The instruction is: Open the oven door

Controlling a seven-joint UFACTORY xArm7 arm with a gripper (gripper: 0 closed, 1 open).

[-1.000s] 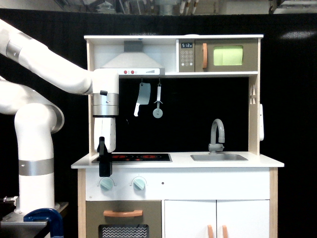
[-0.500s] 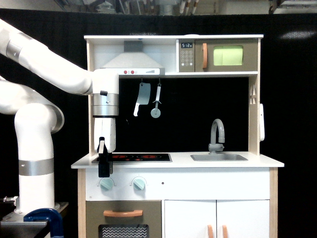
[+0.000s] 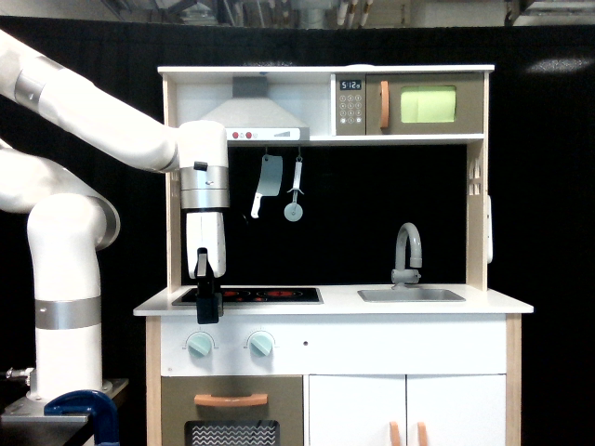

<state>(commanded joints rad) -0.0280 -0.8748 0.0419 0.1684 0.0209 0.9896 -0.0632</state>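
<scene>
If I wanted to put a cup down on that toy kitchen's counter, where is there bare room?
The countertop is bare between the hob and the sink, and again from the sink to the counter's end on the exterior view's right. The other end is crowded: the gripper hangs at the hob's front corner. Above the hob, the cleaver and another hung utensil dangle.

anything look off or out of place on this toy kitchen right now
Nothing stands out. The oven door sits flush and shut, its orange handle upright. The cleaver and pizza cutter hang from their hooks, and both knobs are on. The gripper hangs low at the stovetop's front edge, far from the door.
</scene>
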